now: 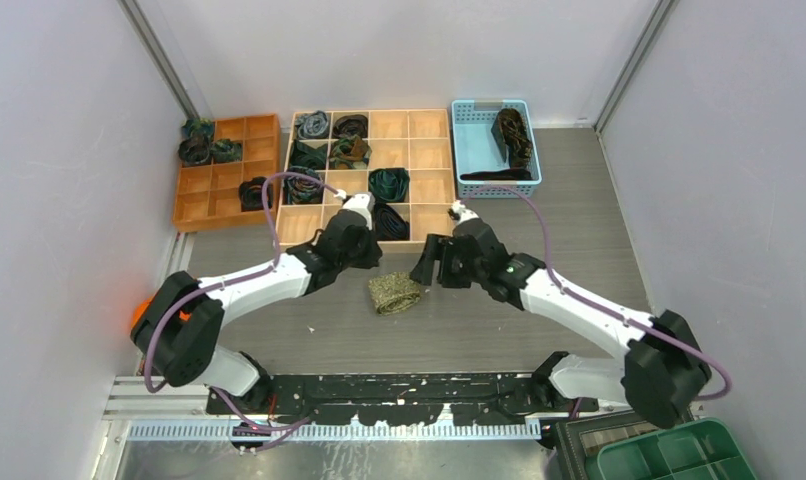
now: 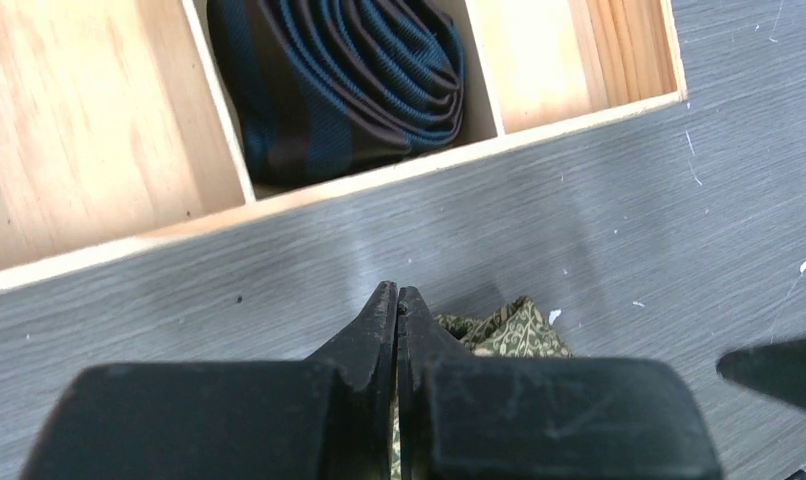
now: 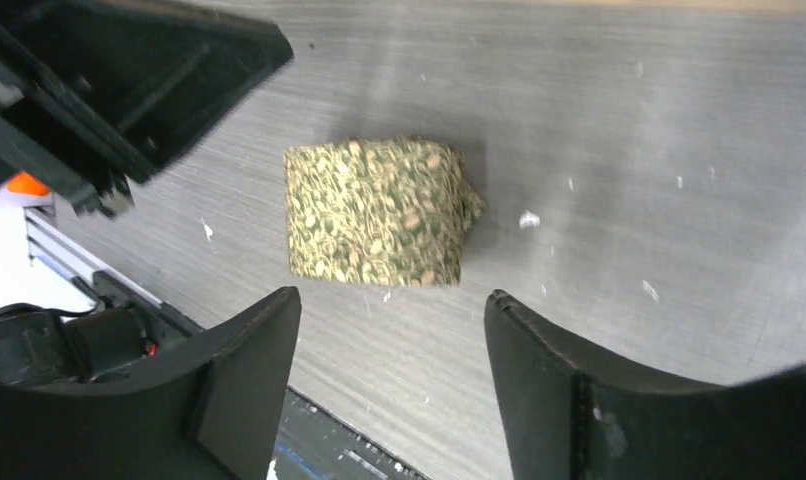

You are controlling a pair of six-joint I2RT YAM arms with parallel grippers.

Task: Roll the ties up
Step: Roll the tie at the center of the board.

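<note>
Presently the rolled olive-gold tie (image 3: 374, 212) is found just beyond the spread right gripper (image 3: 389, 305); beside the tie, the left gripper (image 2: 397, 295) is pressed together.

Orange tray (image 1: 201, 205), wooden grid tray (image 1: 429, 125), blue basket (image 1: 474, 145) on grey table (image 1: 579, 200)

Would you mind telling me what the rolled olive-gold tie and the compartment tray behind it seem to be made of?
Olive-gold tie: woven fabric, matte, judging by its fine leafy pattern and soft edges. Compartment tray: probably bare light wood, with visible grain.
</note>
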